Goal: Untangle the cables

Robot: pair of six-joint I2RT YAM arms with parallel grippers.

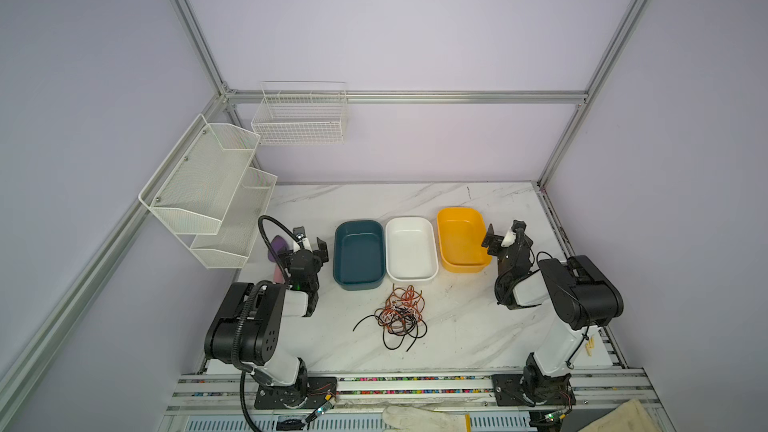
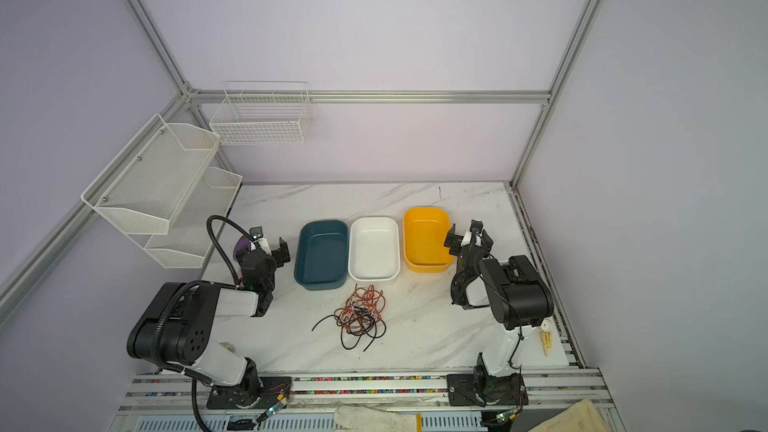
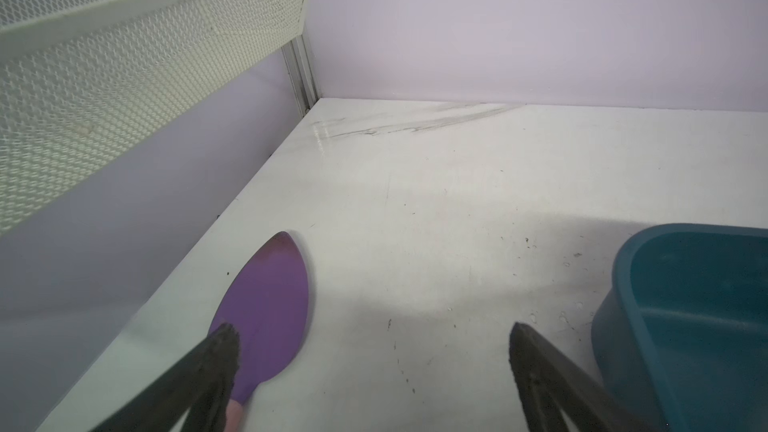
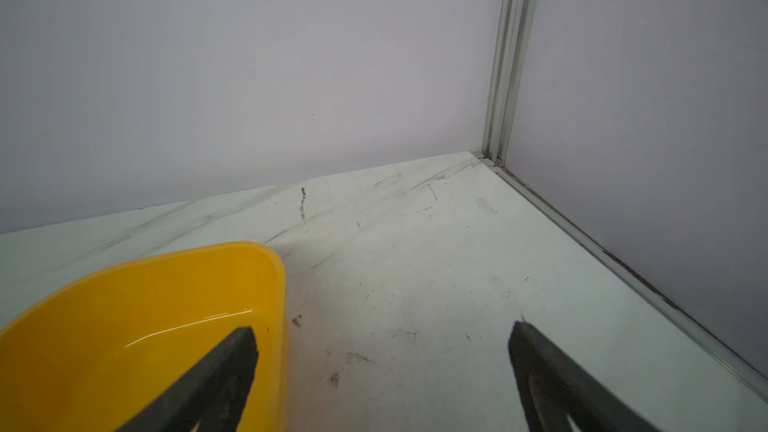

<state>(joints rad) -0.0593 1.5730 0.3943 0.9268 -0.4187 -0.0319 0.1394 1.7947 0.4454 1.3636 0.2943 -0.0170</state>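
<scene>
- progress: nil. the cables [image 1: 401, 313] lie as one knot of black, orange and white strands; every separation is outstanding.
- left gripper [image 1: 311, 239]: jaws wide apart, empty; the knot lies well behind it, back toward its arm's base and inward.
- right gripper [image 1: 503, 235]: likewise gaping and empty, just beside the yellow tray [image 1: 461, 238]; knot well apart.
- unclear: crossings inside the knot, strand count. neither wrist view shows it.

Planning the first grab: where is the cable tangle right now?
In both top views the cables lie bunched on the marble table, centre front, just in front of the white bin.
</scene>
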